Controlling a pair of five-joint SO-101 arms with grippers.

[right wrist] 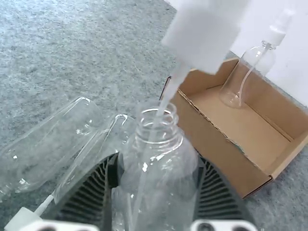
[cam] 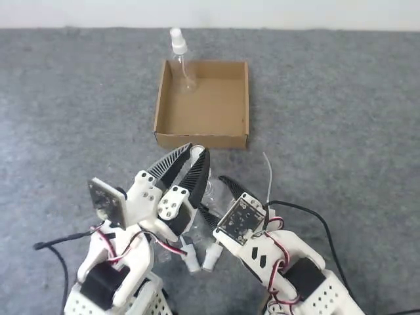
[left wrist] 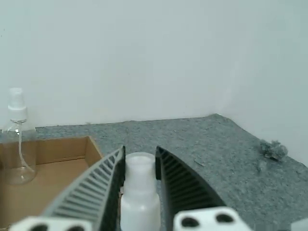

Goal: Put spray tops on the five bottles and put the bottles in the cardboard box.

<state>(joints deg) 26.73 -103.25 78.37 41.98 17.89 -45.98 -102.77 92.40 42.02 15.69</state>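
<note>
My right gripper [right wrist: 156, 175] is shut on a clear open-necked bottle [right wrist: 155, 159] and holds it upright. My left gripper [left wrist: 139, 155] is shut on a white spray top [left wrist: 139, 192] just above that bottle. The spray top [right wrist: 202, 33] has its thin tube reaching down into the bottle's neck. Both grippers [cam: 195, 154] [cam: 215, 193] meet in front of the cardboard box [cam: 202, 139]. A bottle with a spray top [cam: 180, 56] stands in the box's far left corner.
Two more clear bottles [right wrist: 48, 139] [right wrist: 96, 149] lie on the grey carpet beside the held one. Loose white spray tops [cam: 191, 259] [cam: 211, 257] lie between the arms. A white wall runs behind the box.
</note>
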